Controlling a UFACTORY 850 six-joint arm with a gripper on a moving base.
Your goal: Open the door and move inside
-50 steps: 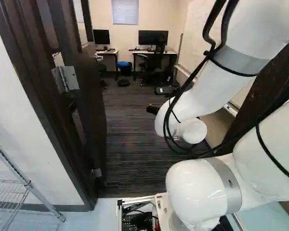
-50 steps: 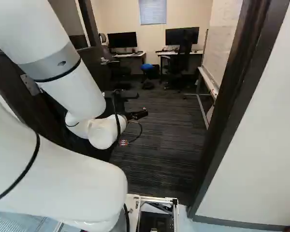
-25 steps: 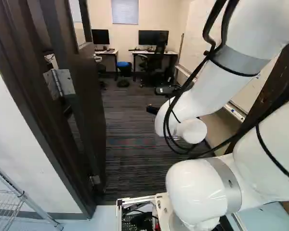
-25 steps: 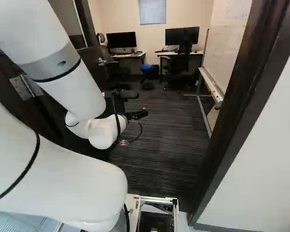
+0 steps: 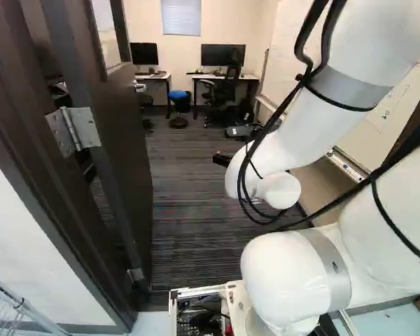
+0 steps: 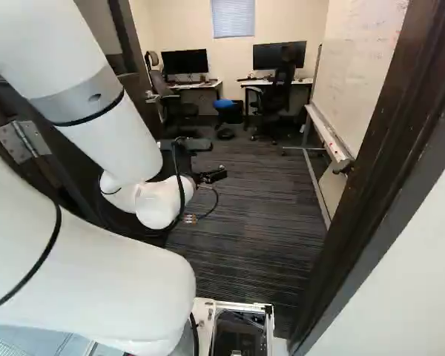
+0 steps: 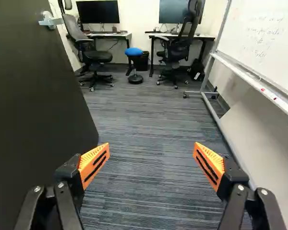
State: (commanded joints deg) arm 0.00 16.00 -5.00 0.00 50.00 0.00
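Gripper (image 6: 212, 176) released, fingers spread wide over carpet (image 7: 151, 177). Door (image 7: 29, 105) stands open on the gripper's left; clearance cannot be judged. Door handle (image 7: 51, 20) sits farther ahead. Beyond: blue-seated stool (image 7: 133, 51), desks (image 7: 205, 37).

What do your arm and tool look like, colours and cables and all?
My arm is glossy white with rounded sections and grey bands. Black cables run along its outside. The tool is black, with two fingers carrying wedge-shaped orange pads marked by dark slots.
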